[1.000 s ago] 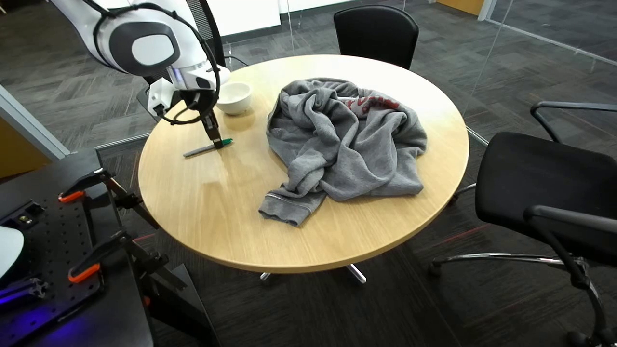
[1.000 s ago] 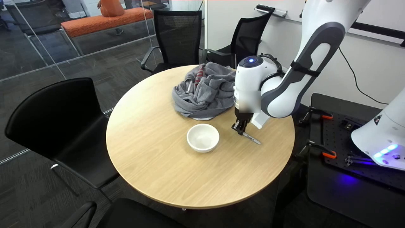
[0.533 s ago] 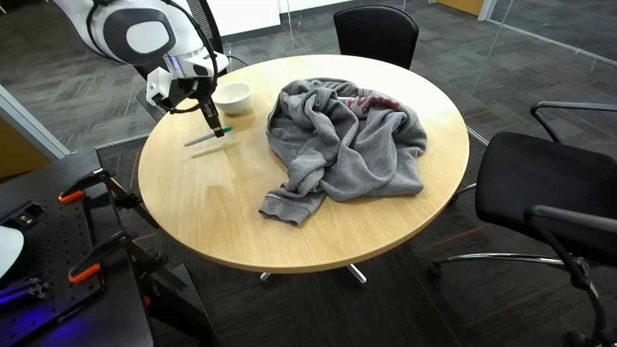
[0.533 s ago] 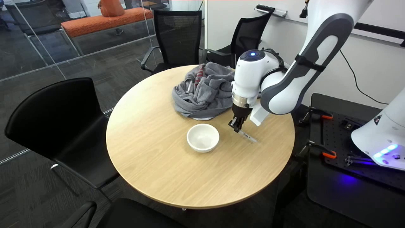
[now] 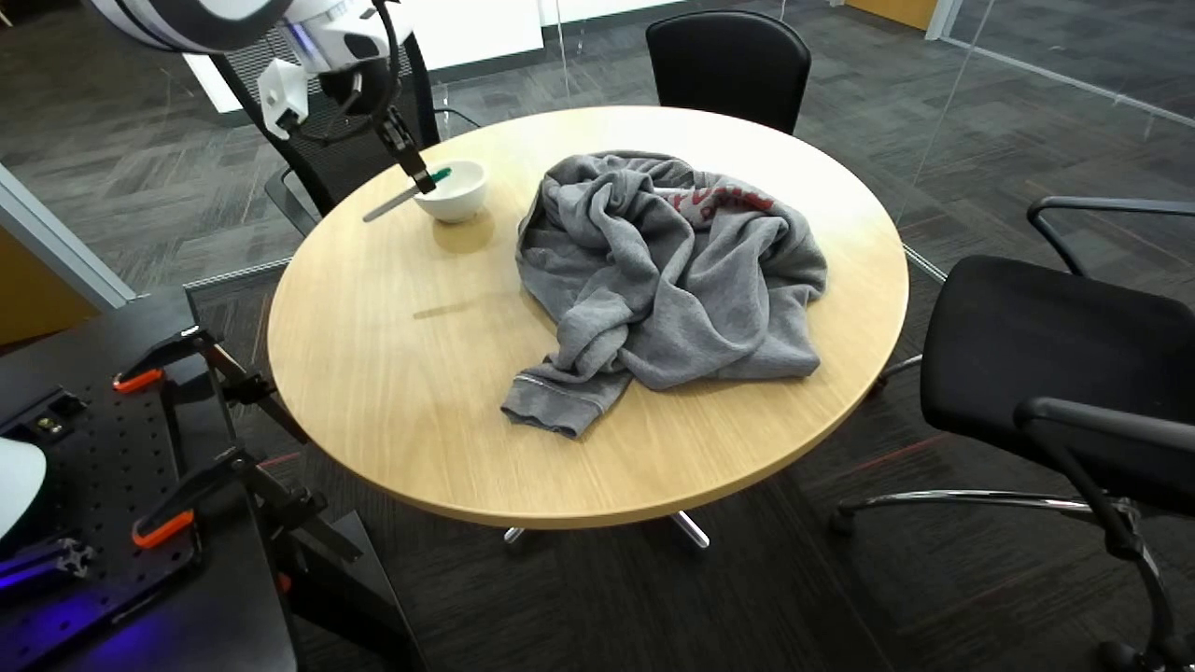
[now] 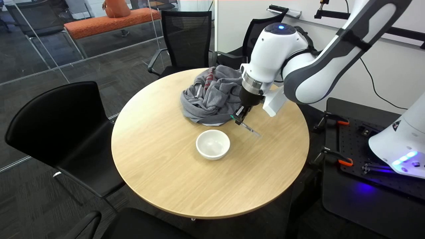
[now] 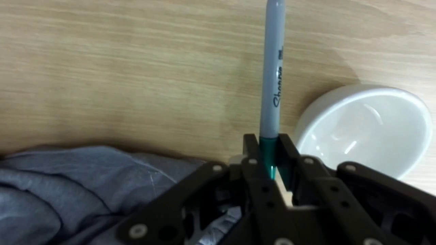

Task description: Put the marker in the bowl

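Observation:
The marker has a grey body and a green cap; it shows in both exterior views [image 5: 390,203] [image 6: 251,129] and in the wrist view [image 7: 272,71]. My gripper [image 5: 425,182] [image 6: 237,120] [image 7: 268,143] is shut on the cap end and holds the marker in the air, its body sticking out tilted slightly down. The white bowl [image 5: 464,203] [image 6: 212,156] [image 7: 371,129] stands upright on the table and looks empty inside. In the wrist view it is right of the fingers. The marker is above the table, beside the bowl and not over it.
A crumpled grey sweatshirt [image 5: 672,289] [image 6: 212,99] [image 7: 85,190] lies on the round wooden table [image 5: 373,401] [image 6: 159,159], close to the bowl. Black chairs [image 5: 728,70] [image 6: 66,132] stand around the table. A dark bench with clamps [image 5: 112,523] is beside it.
The gripper has lifted the marker from the table and risen clearly higher. In an exterior view it has shifted left, toward the sweatshirt side. The bowl and sweatshirt have not moved.

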Controlling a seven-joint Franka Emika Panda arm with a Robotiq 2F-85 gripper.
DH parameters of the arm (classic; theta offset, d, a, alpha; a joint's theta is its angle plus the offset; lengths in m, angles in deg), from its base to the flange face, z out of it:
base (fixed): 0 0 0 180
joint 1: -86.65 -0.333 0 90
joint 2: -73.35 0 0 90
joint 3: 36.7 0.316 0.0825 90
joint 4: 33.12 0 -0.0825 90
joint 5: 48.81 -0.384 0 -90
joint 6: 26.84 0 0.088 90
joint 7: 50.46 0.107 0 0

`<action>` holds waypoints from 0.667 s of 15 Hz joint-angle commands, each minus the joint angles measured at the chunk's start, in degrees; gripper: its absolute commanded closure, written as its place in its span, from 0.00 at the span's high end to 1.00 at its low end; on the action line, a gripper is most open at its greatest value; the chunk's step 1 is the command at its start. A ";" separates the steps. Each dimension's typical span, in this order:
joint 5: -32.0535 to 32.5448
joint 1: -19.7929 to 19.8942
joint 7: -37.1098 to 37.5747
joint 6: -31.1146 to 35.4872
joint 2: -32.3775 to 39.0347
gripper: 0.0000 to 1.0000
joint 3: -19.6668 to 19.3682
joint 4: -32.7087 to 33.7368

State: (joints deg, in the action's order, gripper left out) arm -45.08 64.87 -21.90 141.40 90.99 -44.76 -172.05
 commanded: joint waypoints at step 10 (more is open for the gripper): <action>-3.20 9.23 -27.85 -9.42 -11.28 0.05 15.79 -0.20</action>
State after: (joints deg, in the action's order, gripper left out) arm -43.11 69.98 -40.17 136.36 83.00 -33.99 -172.21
